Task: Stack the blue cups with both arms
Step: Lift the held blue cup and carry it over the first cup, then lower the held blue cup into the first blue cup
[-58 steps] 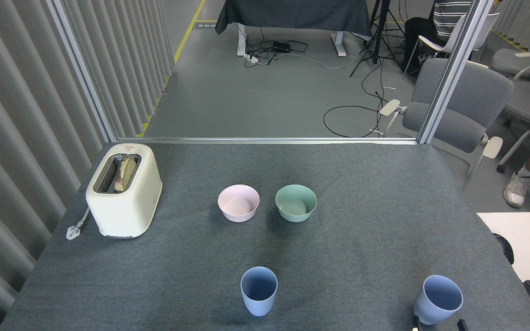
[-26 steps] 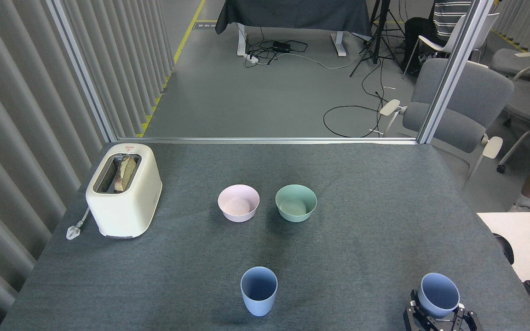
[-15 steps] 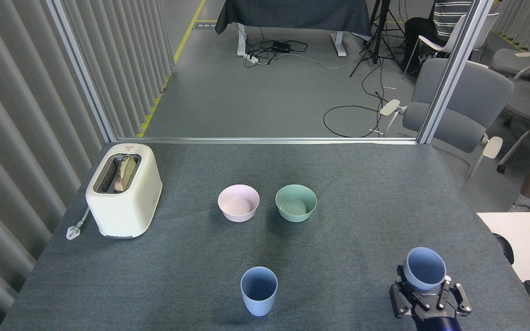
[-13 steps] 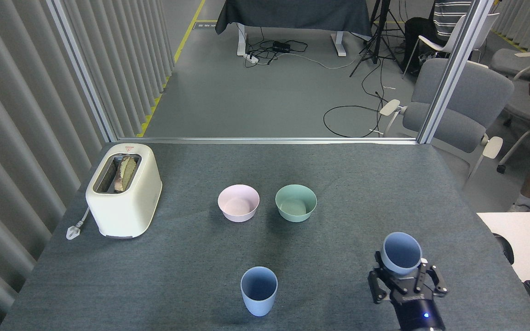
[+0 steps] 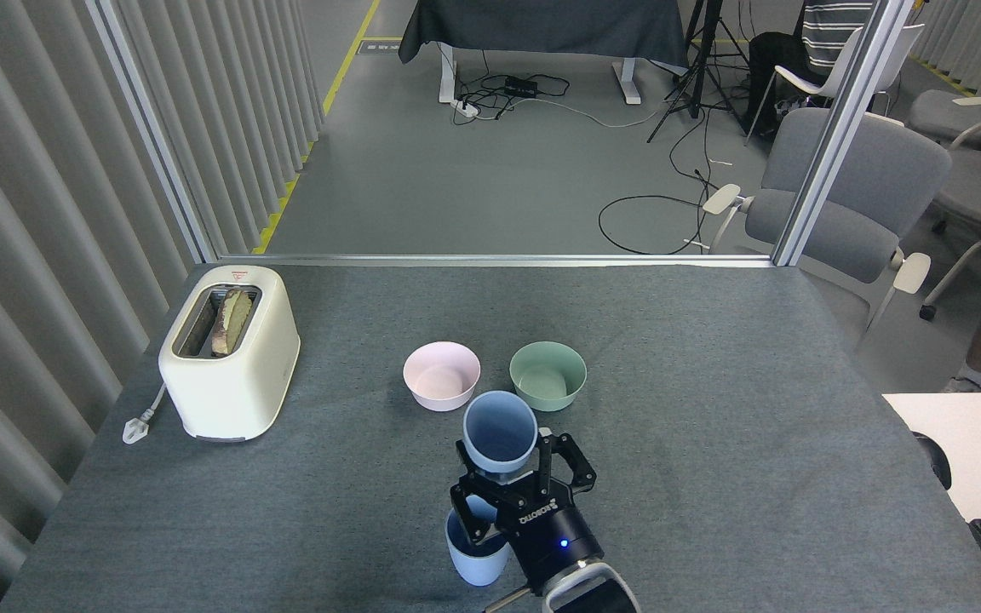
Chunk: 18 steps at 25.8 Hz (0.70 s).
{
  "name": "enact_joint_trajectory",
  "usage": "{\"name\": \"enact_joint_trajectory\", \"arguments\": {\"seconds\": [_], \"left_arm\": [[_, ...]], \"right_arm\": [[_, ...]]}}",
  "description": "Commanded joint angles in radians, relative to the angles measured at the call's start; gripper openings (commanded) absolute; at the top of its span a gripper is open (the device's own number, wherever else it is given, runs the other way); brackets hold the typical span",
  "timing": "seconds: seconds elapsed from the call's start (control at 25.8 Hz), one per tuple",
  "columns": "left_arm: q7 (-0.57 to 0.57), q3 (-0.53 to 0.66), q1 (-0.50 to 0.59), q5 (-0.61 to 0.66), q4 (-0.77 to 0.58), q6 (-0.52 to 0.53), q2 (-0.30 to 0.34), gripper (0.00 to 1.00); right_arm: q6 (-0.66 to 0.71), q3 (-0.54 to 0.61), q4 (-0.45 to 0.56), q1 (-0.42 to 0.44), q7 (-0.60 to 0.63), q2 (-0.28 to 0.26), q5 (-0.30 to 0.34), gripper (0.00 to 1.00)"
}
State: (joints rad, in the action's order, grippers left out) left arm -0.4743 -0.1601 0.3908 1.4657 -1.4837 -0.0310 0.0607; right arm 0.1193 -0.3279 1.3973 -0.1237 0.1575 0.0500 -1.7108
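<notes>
Head view: on the grey desk (image 5: 712, 375) a pink bowl (image 5: 441, 375) and a mint-green bowl (image 5: 547, 375) sit side by side, both looking empty. Off to the left stands a cream toaster (image 5: 229, 351) with a slice of bread (image 5: 230, 320) standing in its slot, its plug lying beside it on the cloth.

Nearer the front edge, one blue cup (image 5: 475, 550) stands upright on the desk, mouth up; I can see nothing inside it, though most of its opening is covered. Over it the right hand (image 5: 514, 472) has its black fingers (image 5: 565, 462) clenched around the lower part of the second blue cup (image 5: 500, 432), which is held clear of the desk, mouth up and tipped slightly away, with an empty interior. That raised cup overlaps the near edges of the two bowls in this view; whether it touches them I can't tell.

The held cup's base is hidden by the fingers, and the arm is cut off at the bottom edge.
</notes>
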Motion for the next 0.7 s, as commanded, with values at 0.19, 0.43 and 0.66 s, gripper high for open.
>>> {"name": "enact_joint_trajectory", "arguments": {"seconds": [0.19,0.43,0.66], "left_arm": [[0.0,-0.001,-0.004,-0.001,0.002,0.003,-0.001,1.0],[0.0,-0.001,-0.003,-0.001,0.003,0.002,-0.001,1.0],[0.0,0.001,-0.003,-0.001,0.002,0.002,0.001,1.0]], "right_arm": [[0.002,-0.085,0.014,0.067,-0.012,0.033,-0.05,0.71],[-0.003,-0.083,0.015,0.092,-0.01,0.025,-0.05,0.72],[-0.001,-0.066,0.061,0.113,-0.004,0.007,-0.046,0.72]]}}
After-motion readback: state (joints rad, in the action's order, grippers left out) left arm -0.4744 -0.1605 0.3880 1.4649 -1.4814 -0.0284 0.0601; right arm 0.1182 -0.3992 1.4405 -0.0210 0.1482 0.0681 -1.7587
